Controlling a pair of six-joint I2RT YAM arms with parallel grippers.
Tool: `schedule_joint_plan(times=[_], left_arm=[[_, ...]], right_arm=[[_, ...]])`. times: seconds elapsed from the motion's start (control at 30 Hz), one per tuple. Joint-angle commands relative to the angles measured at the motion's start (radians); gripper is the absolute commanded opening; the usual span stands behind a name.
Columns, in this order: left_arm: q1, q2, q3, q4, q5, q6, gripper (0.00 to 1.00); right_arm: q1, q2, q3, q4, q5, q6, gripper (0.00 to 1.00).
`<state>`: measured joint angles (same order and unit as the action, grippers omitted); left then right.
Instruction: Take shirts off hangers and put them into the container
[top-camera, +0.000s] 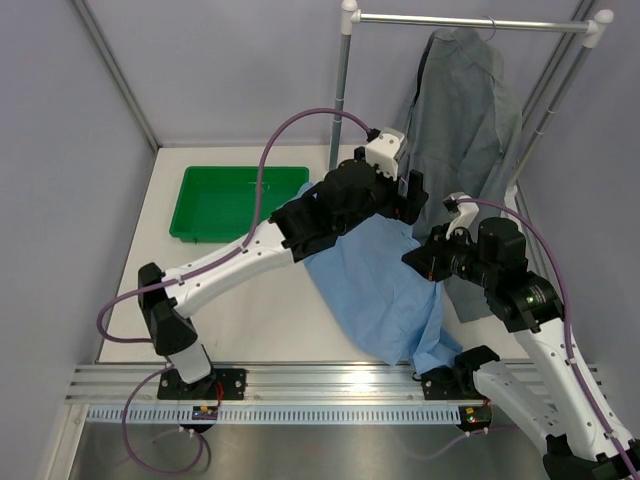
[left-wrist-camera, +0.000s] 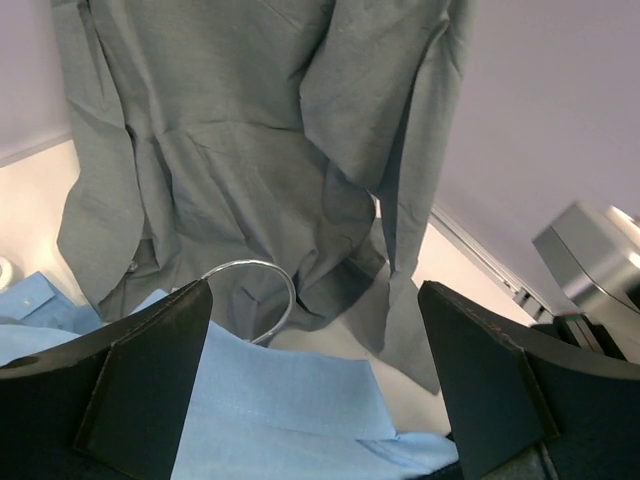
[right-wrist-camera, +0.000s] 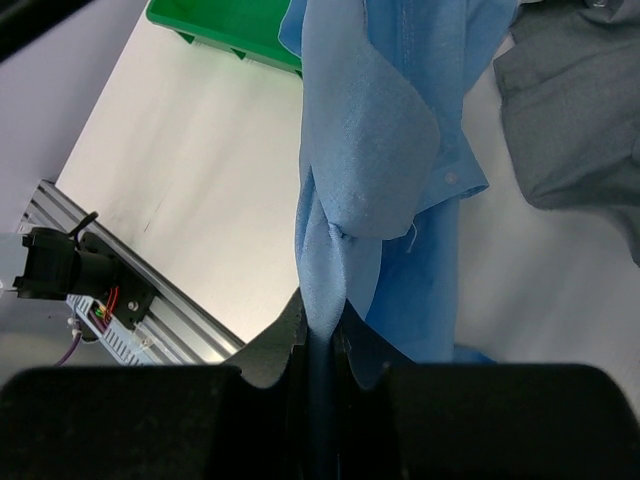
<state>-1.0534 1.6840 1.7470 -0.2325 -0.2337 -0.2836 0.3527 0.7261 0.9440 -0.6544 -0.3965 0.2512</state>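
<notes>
The light blue shirt (top-camera: 385, 290) is held up over the table in front of the rack. My right gripper (right-wrist-camera: 320, 320) is shut on a bunched fold of this shirt (right-wrist-camera: 370, 150), and it also shows at the cloth's right edge (top-camera: 420, 258). My left gripper (left-wrist-camera: 315, 300) is open, its fingers (left-wrist-camera: 150, 380) wide apart over the blue collar (left-wrist-camera: 290, 390). A silvery wire hanger hook (left-wrist-camera: 285, 290) sticks out at the collar. The grey shirt (top-camera: 465, 110) hangs from the rack on a hanger (top-camera: 490, 25), of which only the hook shows. The green container (top-camera: 235, 200) sits at the back left with nothing in it.
The rack's white-and-metal poles (top-camera: 343, 100) and top bar (top-camera: 470, 20) stand at the back right. The grey shirt's tail (left-wrist-camera: 250, 150) hangs just beyond my left fingers. An aluminium rail (top-camera: 300, 385) with both arm bases runs along the near edge. Walls close in on both sides.
</notes>
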Motion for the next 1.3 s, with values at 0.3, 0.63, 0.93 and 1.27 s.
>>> schedule_joint_plan(times=[0.3,0.63,0.93,1.27], left_arm=[[-0.003,0.091,0.129,-0.031,-0.127,-0.017,0.79],[-0.007,0.088,0.126,-0.079,-0.121,-0.094,0.74],[-0.007,0.083,0.106,0.007,-0.093,-0.071,0.71],[-0.007,0.120,0.118,0.062,-0.102,-0.037,0.55]], right_arm=[[0.022,-0.025,0.006,0.075,0.018,-0.006,0.00],[0.025,-0.034,0.004,0.070,0.034,-0.010,0.00],[0.028,-0.028,-0.001,0.075,0.027,-0.012,0.00],[0.031,-0.036,-0.001,0.073,0.025,-0.013,0.00]])
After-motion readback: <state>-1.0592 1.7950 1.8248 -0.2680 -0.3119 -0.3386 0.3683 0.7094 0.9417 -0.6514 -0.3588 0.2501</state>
